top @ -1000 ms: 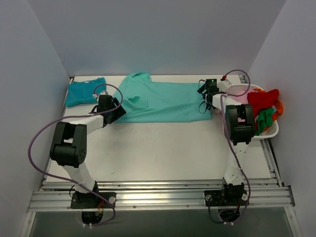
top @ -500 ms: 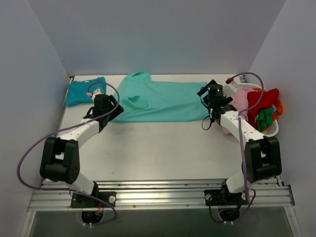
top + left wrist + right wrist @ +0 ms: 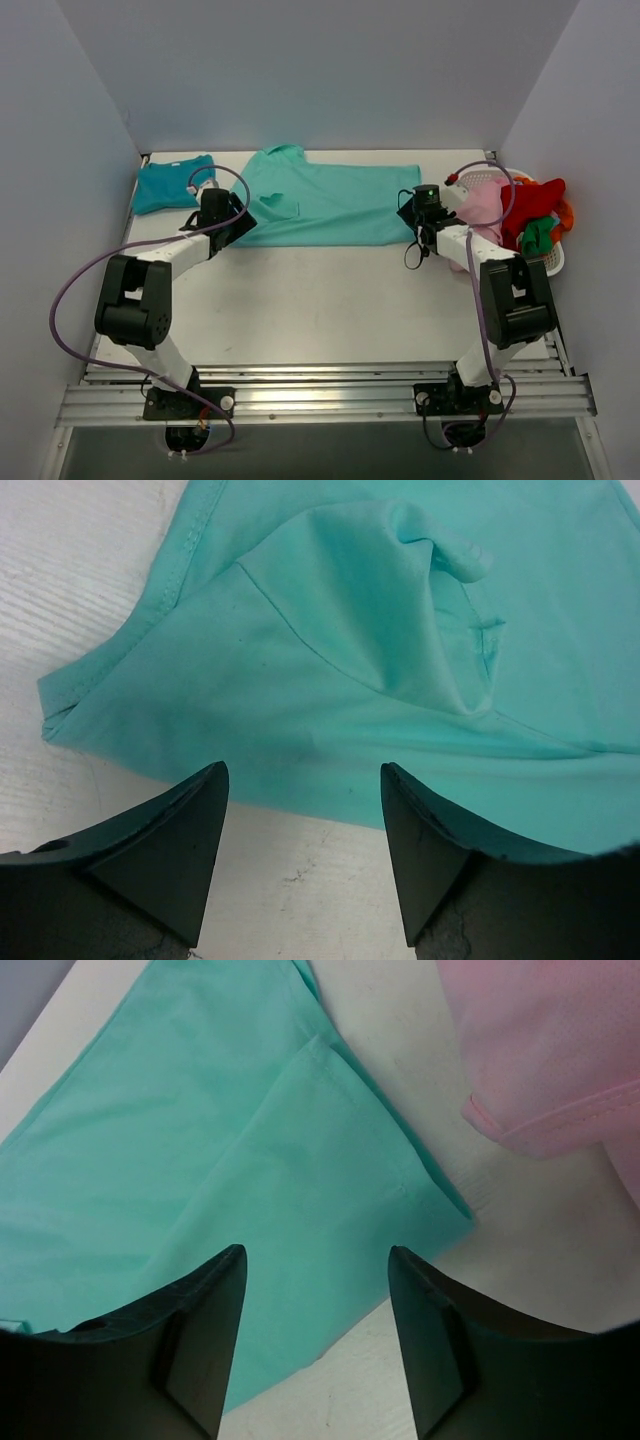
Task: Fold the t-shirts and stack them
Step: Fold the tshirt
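A light turquoise t-shirt lies partly folded across the back of the table. It also shows in the left wrist view and in the right wrist view. A darker teal-blue t-shirt lies folded at the back left corner. My left gripper is open and empty at the turquoise shirt's near left corner, its jaws over the hem. My right gripper is open and empty at the shirt's near right corner.
A white basket at the right edge holds pink, red and green garments. The pink garment hangs out close to my right gripper, seen in the right wrist view. Grey walls enclose the table.
The right arm swung from the basket side toward the shirt's near right corner and rose. The left gripper stayed at the shirt's left edge. The shirt lies the same.
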Controlling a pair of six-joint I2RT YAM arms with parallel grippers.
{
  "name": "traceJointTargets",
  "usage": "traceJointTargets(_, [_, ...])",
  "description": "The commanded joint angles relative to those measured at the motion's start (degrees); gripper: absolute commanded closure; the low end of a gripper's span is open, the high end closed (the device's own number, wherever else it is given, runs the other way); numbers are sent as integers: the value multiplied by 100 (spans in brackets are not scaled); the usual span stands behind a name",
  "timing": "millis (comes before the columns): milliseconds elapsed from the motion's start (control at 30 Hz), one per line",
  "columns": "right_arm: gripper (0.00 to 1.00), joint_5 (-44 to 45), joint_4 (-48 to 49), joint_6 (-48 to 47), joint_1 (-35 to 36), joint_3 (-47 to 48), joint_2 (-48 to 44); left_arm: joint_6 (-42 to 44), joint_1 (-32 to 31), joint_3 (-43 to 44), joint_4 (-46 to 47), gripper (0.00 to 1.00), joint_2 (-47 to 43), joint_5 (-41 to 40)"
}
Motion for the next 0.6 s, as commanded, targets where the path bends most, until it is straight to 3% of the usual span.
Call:
traceJointTargets(0, [44,-32,-14,65,29,-26,148,-103,-21,-73,7,29,-68,-15])
traceJointTargets(167, [21,328,-181,285,231,-526,-273,-427,-205,-565,-407,29,-577,-576])
traceJointTargets(333, [20,311,109,487,240,-1142,-345,-630,-240,-935,-425,29,-701,-885])
traceJointTargets(400, [20,259,153,513,240,-1125,-99,-709,-240,-961,-311,35,-613,-903])
traceJointTargets(567, [21,328,223,487,223,-950,270,-876,-240,-909,-188,35,-209,-920])
